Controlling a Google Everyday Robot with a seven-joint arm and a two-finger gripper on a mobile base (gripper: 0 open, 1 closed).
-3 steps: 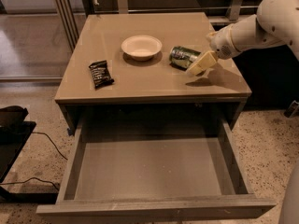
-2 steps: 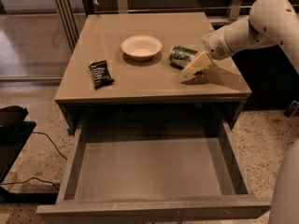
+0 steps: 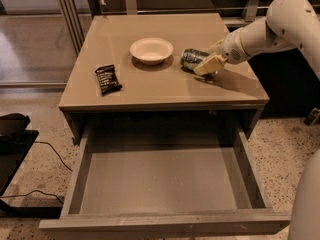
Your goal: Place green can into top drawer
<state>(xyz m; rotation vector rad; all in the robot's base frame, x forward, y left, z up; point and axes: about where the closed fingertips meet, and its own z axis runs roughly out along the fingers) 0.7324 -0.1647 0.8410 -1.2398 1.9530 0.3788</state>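
Note:
The green can [image 3: 191, 58] lies on its side on the cabinet top [image 3: 165, 84], just right of the white bowl. My gripper [image 3: 208, 63] comes in from the right on the white arm and sits at the can's right end, its pale fingers [image 3: 210, 64] over the can's front side. The top drawer [image 3: 160, 181] is pulled fully open below the cabinet top, and nothing lies on its flat grey bottom.
A white bowl [image 3: 151, 50] stands mid-top. A black snack-bar wrapper [image 3: 108, 78] lies at the left of the top. A black object with cables [image 3: 12, 134] sits on the floor at left. Glass panels and rails stand behind.
My gripper has moved left along the top, closer onto the can's right end. The can, bowl, wrapper and drawer have not moved.

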